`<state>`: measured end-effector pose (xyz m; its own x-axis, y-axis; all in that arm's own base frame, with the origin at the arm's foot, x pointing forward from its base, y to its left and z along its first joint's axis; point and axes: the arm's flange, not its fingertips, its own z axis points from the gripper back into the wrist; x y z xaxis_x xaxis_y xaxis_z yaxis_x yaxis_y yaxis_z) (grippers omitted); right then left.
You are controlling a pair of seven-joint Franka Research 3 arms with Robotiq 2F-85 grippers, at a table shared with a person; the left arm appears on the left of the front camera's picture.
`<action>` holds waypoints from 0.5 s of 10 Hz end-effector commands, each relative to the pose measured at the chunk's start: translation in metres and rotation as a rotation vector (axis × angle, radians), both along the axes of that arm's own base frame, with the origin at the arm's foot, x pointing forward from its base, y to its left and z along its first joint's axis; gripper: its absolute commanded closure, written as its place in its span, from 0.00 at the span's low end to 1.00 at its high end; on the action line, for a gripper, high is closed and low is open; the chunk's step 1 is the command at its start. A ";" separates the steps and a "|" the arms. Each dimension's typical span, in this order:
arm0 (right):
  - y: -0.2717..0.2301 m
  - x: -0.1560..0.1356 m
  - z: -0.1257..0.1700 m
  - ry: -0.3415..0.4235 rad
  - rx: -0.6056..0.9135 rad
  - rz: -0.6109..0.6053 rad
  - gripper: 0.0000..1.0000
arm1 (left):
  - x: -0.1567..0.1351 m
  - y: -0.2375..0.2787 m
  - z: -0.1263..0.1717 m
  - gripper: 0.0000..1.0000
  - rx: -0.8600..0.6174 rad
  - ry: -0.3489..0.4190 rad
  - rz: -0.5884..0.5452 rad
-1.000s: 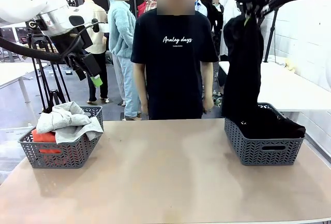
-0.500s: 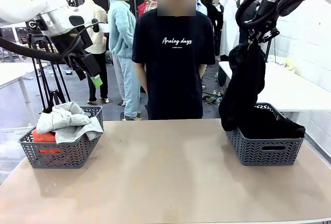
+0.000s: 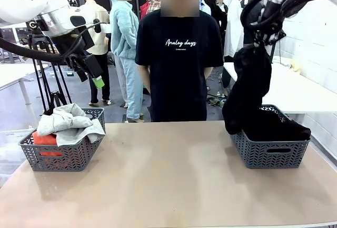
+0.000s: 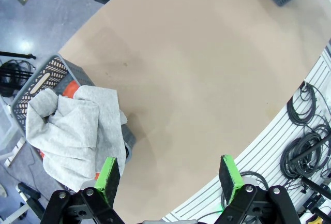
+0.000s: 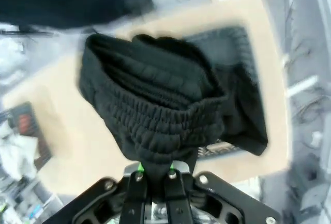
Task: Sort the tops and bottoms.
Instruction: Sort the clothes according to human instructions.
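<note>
Two grey plastic baskets with herringbone lattice walls stand on the tan surface (image 3: 168, 186). The left basket (image 3: 63, 157) holds two tops: a soft heather-grey sweatshirt (image 3: 68, 125) over an orange hoodie (image 3: 45, 139). The right basket (image 3: 268, 151) holds black bottoms (image 3: 279, 128). The right end effector (image 3: 259, 37) is clamped on one pair of black trousers (image 3: 247, 88) (ribbed elastic waistband), dangling over the right basket's left edge. The left end effector (image 4: 169, 177) hangs open above the left basket. The person's T-shirt (image 3: 179, 65) reads "Analog days".

Matt black ribbed cloth bottoms (image 5: 155, 110), soft heather-grey fleece top (image 4: 77, 136), grey lattice plastic baskets (image 3: 268, 151), smooth matt tabletop (image 3: 168, 180).
</note>
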<state>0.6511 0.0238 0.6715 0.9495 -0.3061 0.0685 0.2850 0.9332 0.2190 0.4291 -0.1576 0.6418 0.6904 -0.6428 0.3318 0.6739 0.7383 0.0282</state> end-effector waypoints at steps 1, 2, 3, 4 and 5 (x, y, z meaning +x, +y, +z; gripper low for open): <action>-0.043 0.031 -0.024 0.188 -0.008 -0.107 1.00 | -0.001 0.001 0.001 0.00 0.000 -0.003 0.000; -0.058 0.035 -0.040 0.231 0.010 -0.139 1.00 | -0.001 0.001 0.001 0.00 0.000 -0.003 0.000; -0.064 0.039 -0.064 0.264 0.040 -0.132 1.00 | -0.001 0.001 0.001 0.00 0.000 -0.003 0.000; -0.063 0.046 -0.094 0.310 0.091 -0.110 1.00 | -0.001 0.001 0.001 0.00 0.000 -0.003 0.000; -0.055 0.054 -0.129 0.353 0.108 -0.096 1.00 | -0.001 0.001 0.001 0.00 0.000 -0.003 0.000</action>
<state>0.6843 -0.0486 0.5436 0.8843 -0.3976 -0.2448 0.4398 0.8854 0.1505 0.4290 -0.1578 0.6418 0.6902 -0.6430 0.3318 0.6741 0.7381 0.0283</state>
